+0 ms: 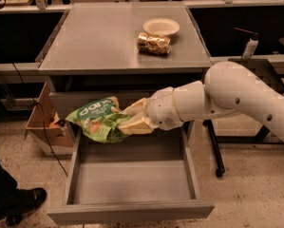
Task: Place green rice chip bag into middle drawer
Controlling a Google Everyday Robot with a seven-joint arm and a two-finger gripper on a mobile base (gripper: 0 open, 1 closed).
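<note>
The green rice chip bag (pixel 96 120) is bright green with a white logo. It hangs in the air over the back left part of the open middle drawer (pixel 132 182). My gripper (pixel 131 118) is shut on the bag's right side, with its pale fingers (pixel 137 125) clamped above and below the bag. The white arm reaches in from the right. The drawer is pulled far out, and its flat grey bottom is bare.
On the grey cabinet top (pixel 94 42) stand a pale bowl (pixel 161 26) and a brown-gold shiny packet (pixel 154 43). A cardboard box (pixel 44 125) sits on the floor at the left. A dark shoe (pixel 13 203) is at the lower left. Table legs stand at the right.
</note>
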